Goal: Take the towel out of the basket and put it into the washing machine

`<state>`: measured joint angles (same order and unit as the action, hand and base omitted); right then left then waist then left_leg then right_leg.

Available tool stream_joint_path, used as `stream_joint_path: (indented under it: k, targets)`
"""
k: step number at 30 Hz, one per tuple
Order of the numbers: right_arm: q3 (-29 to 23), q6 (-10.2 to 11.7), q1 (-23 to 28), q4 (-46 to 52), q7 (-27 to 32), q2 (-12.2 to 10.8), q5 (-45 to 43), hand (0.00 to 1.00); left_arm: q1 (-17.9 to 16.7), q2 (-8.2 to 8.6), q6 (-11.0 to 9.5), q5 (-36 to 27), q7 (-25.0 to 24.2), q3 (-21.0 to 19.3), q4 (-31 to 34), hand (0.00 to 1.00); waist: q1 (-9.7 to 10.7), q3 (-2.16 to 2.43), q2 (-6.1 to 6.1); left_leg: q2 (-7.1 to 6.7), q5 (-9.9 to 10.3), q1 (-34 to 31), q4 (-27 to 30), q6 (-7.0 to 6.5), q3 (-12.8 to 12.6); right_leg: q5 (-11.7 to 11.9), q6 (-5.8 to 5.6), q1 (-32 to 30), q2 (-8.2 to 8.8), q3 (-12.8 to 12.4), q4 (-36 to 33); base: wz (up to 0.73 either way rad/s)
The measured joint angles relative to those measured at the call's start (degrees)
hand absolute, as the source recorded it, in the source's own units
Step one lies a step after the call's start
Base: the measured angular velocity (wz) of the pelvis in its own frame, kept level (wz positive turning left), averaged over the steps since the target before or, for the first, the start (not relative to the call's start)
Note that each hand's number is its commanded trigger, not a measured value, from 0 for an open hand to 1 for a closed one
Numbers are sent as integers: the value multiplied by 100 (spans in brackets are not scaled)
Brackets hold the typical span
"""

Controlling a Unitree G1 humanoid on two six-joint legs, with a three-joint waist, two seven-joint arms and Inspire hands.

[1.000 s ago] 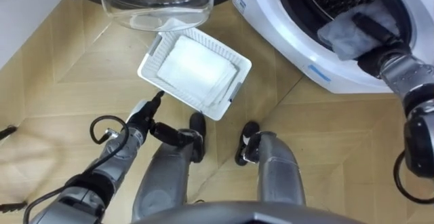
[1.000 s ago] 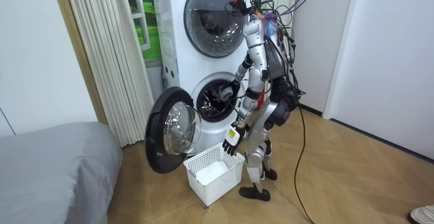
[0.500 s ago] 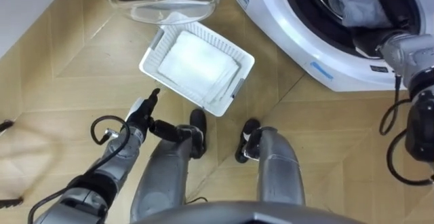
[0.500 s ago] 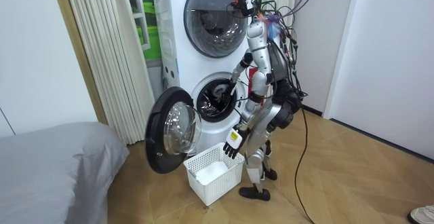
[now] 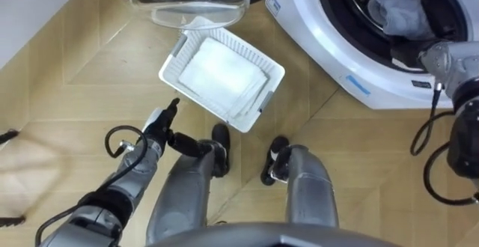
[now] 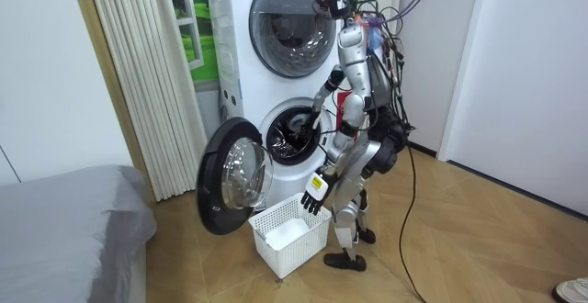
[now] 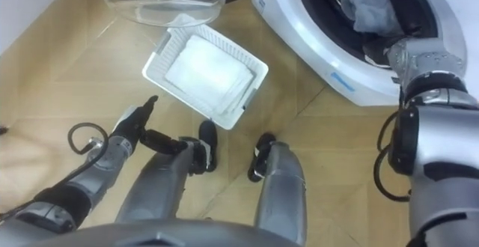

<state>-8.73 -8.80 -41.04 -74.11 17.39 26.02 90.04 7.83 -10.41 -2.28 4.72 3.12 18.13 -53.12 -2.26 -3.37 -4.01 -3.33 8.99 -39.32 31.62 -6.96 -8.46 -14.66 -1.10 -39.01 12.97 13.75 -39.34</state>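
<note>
Step in hand: drop-off, close to done. The grey towel [image 5: 400, 11] lies inside the drum of the lower washing machine [image 5: 329, 60], toward the back of the opening.

Right hand [image 5: 410, 50] sits at the drum's mouth just below the towel. Its fingers are lost in the dark, so I cannot tell if it grips.

Left hand [image 5: 159, 120] hangs with fingers straight near the white basket [image 5: 274, 72] on the floor (1 folded white cloth in it).

Next, as I judge it: bring the right hand out over the rim without dragging the towel along.

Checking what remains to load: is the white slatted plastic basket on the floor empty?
No, a folded white cloth lies inside the white slatted plastic basket.
</note>
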Motion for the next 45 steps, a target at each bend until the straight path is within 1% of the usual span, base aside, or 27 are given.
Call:
stream_joint_path:
  k: [1, 2, 3, 4, 5, 7, 8, 9, 11, 13, 14, 15, 17, 19, 20, 22, 24, 26, 28, 30, 31, 34, 36, 38, 42, 44, 45]
  targets:
    - [0, 33, 66, 0, -24, 0, -3, 0, 8, 3, 22, 1, -14, -2, -44, 0, -21, 16, 55, 7, 1, 66, -33, 1, 22, 8, -8, 97, -17, 31, 72, 7]
    - [-9, 87, 201, 13, -124, -8, 1, 0, 18, 13, 38, 10, -64, -11, -162, 0, -32, 17, 120, 5, 1, 161, -67, 2, 73, 16, -18, 241, -38, 76, 156, 7]
    - [-58, 134, 312, 34, -193, -34, 6, 0, 34, 13, 41, 11, -96, -32, -222, 0, -61, 18, 122, 3, 1, 230, -109, 3, 77, 17, -21, 304, -45, 75, 197, 6]
    - [-188, 231, 551, 78, -322, -104, 58, 0, 39, 3, 43, 3, -135, -73, -316, 0, -132, 21, 127, 3, 1, 373, -202, 8, 78, 22, -32, 442, -67, 73, 283, 0]
    - [-215, 369, 742, 116, -399, -196, 197, 0, 37, -14, 43, 0, -148, -172, -383, 0, -148, 26, 136, 8, -4, 519, -303, 17, 77, 36, -45, 594, -95, 79, 405, -6]
    - [-264, 518, 996, 122, -529, -312, 273, 0, -67, -42, 42, -3, -150, -311, -494, 0, -151, 38, 155, 34, -1, 697, -430, 32, 73, 73, -55, 792, -153, 95, 589, -9]
    - [-460, 616, 1136, 126, -604, -446, 277, 0, -82, -41, 42, 0, -149, -458, -548, 0, -144, 61, 181, 72, 3, 775, -497, 49, 79, 125, -52, 912, -218, 113, 752, -11]
    - [-538, 676, 1206, 126, -648, -510, 282, 0, -96, -40, 43, 0, -150, -503, -595, 0, -131, 74, 201, 87, 0, 817, -542, 55, 82, 153, -54, 973, -249, 123, 831, -10]
    - [-785, 928, 1551, 127, -843, -697, 399, 0, -180, -35, 37, -11, -153, -667, -772, 0, -123, 116, 256, 155, 3, 1004, -676, 73, 70, 264, -58, 1228, -360, 143, 1120, -12]
    - [-842, 1098, 1868, 88, -971, -800, 425, 0, -170, -53, 47, -32, -144, -770, -976, 0, -97, 136, 270, 173, -6, 1181, -820, 96, 72, 324, -61, 1424, -419, 144, 1327, -10]
    - [-887, 1125, 2094, 54, -1010, -826, 438, 0, -188, -60, 52, -45, -140, -811, -1074, 0, -83, 146, 283, 175, -14, 1315, -925, 109, 73, 353, -64, 1560, -448, 152, 1460, -7]
    - [-945, 1138, 2222, 53, -1009, -846, 448, 0, -203, -61, 57, -51, -140, -846, -1124, 0, -77, 150, 289, 174, -18, 1396, -983, 115, 71, 366, -68, 1635, -458, 153, 1513, -7]
    - [-1019, 1195, 2580, 44, -1008, -913, 477, 0, -372, -120, 66, -56, -123, -914, -1167, 0, -5, 190, 304, 180, -30, 1629, -1155, 141, 67, 412, -74, 1874, -511, 144, 1715, -8]
    - [-1068, 1210, 2739, 26, -1023, -965, 450, 0, -494, -194, 68, -2, -132, -951, -1191, 0, 56, 205, 298, 201, -44, 1805, -1283, 166, 41, 462, -61, 2039, -561, 121, 1873, -15]
    - [-1064, 1235, 2856, -4, -1117, -1023, 432, 0, -548, -243, 68, -1, -153, -1039, -1214, 0, 62, 222, 283, 233, -46, 1901, -1350, 190, 6, 499, -51, 2136, -619, 74, 1984, -18]
    - [-1067, 1236, 3019, -108, -1239, -1102, 416, 0, -667, -310, 70, -6, -162, -1187, -1212, 0, 74, 237, 276, 266, -43, 2073, -1430, 229, -1, 540, -33, 2339, -685, 59, 2157, -12]
    - [-1065, 1235, 3197, -143, -1254, -1126, 406, 0, -813, -350, 79, -7, -166, -1279, -1198, 0, 98, 272, 294, 282, -28, 2212, -1486, 258, 1, 555, -23, 2480, -718, 54, 2250, -7]
    - [-1064, 1239, 3431, -92, -1265, -1134, 318, 0, -969, -339, 112, -15, -165, -1382, -1182, 0, 182, 317, 328, 273, -38, 2407, -1607, 282, -8, 554, -24, 2643, -725, 51, 2327, -2]
    - [-1069, 1243, 3557, -88, -1303, -1158, 216, 0, -1096, -301, 119, -5, -176, -1471, -1144, 0, 219, 332, 348, 276, -29, 2526, -1643, 297, -21, 557, -22, 2765, -741, 48, 2390, -4]
    - [-1070, 1246, 3695, -84, -1392, -1232, 77, 0, -1204, -238, 135, -6, -215, -1657, -1095, 0, 256, 336, 345, 278, -34, 2653, -1715, 310, -21, 561, -23, 2904, -767, 44, 2484, 0]
    - [-1070, 1245, 3750, -82, -1455, -1298, -57, 0, -1284, -191, 138, -33, -226, -1787, -1095, 0, 338, 337, 342, 277, -40, 2738, -1794, 321, -13, 562, -25, 3001, -779, 47, 2550, 0]
    - [-1068, 1243, 4001, -103, -1632, -1428, -417, 0, -1431, -169, 137, -47, -272, -1818, -1102, 0, 464, 341, 338, 268, -50, 3018, -1941, 347, -11, 568, -33, 3254, -813, 49, 2740, 0]
    - [-1065, 1243, 4101, -122, -1716, -1460, -675, 0, -1499, -126, 134, -25, -271, -1951, -1103, 0, 491, 344, 337, 260, -48, 3178, -2030, 362, -11, 554, -42, 3422, -816, 47, 2786, -2]
    - [-1012, 1241, 4304, -178, -1817, -1498, -1438, 0, -1544, -52, 137, -19, -258, -2147, -1105, 0, 533, 340, 339, 260, -34, 3309, -2053, 385, -13, 546, -47, 3573, -827, 47, 2878, -2]
    - [-694, 1217, 4517, -214, -1903, -1562, -2845, 0, -1545, 5, 89, -54, -252, -2205, -1105, 0, 508, 330, 335, 261, -11, 3468, -2134, 422, -20, 544, -50, 3687, -858, 22, 2886, -6]
    - [-479, 1095, 4538, -194, -1919, -1578, -4230, 0, -1573, 15, 82, -52, -230, -2287, -1102, 0, 486, 327, 314, 272, -1, 3559, -2190, 437, -42, 544, -49, 3725, -886, -21, 2886, -11]
    - [-397, 1076, 4550, -193, -1932, -1577, -4527, 0, -1584, 22, 83, -46, -221, -2287, -1100, 0, 485, 324, 311, 273, -1, 3583, -2198, 438, -43, 543, -48, 3745, -888, -26, 2889, -8]
